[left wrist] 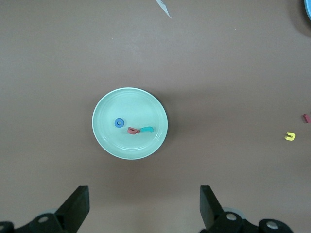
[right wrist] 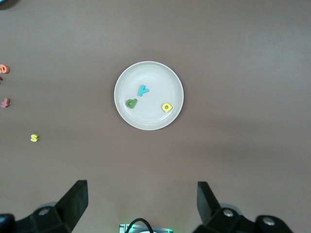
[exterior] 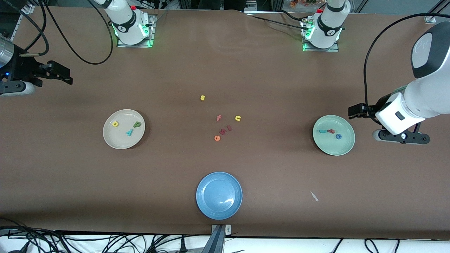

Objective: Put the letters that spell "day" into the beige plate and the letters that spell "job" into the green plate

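Note:
The beige plate (exterior: 119, 141) (right wrist: 148, 73) lies toward the right arm's end of the table. In it are a yellow "a" (exterior: 115, 123) (right wrist: 167, 107), a green "d" (exterior: 137, 124) (right wrist: 131, 103) and a teal "y" (exterior: 129, 132) (right wrist: 143, 90). The green plate (exterior: 338, 147) (left wrist: 131, 103) lies toward the left arm's end and holds a teal "j" (exterior: 322, 131) (left wrist: 147, 129), a pinkish-red "b" (exterior: 331, 131) (left wrist: 132, 130) and a blue "o" (exterior: 338, 136) (left wrist: 119, 123). My left gripper (exterior: 357, 111) (left wrist: 144, 191) hangs open and empty beside the green plate. My right gripper (exterior: 61, 74) (right wrist: 142, 187) hangs open and empty, well off the beige plate.
A blue plate (exterior: 219, 182) sits near the front edge, mid-table. Loose letters lie in the middle: a yellow "s" (exterior: 202, 97), a pink "f" (exterior: 218, 118), a yellow "u" (exterior: 238, 118), an orange "e" (exterior: 217, 138) and red pieces (exterior: 225, 130). A white scrap (exterior: 314, 196) lies toward the front.

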`<action>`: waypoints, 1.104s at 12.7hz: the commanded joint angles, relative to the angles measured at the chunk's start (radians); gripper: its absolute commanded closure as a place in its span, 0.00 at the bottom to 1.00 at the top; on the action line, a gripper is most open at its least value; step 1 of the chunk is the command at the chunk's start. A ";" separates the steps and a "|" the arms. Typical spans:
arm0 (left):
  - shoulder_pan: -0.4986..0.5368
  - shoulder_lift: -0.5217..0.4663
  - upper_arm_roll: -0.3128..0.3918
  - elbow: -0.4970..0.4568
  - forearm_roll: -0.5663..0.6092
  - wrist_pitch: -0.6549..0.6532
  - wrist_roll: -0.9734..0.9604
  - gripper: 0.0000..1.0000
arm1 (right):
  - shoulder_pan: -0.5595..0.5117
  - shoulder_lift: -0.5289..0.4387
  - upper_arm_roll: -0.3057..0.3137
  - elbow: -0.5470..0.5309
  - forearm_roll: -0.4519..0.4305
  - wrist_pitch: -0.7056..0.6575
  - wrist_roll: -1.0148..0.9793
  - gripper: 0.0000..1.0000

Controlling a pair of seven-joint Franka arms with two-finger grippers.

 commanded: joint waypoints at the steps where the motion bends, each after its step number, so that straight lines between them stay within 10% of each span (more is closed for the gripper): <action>1: -0.001 0.014 0.002 0.033 -0.022 -0.023 0.018 0.00 | 0.001 0.008 -0.007 0.013 0.021 -0.016 -0.014 0.00; 14: 0.010 0.014 -0.004 0.033 -0.013 -0.023 0.032 0.00 | 0.000 0.008 -0.012 0.015 0.021 -0.013 -0.027 0.00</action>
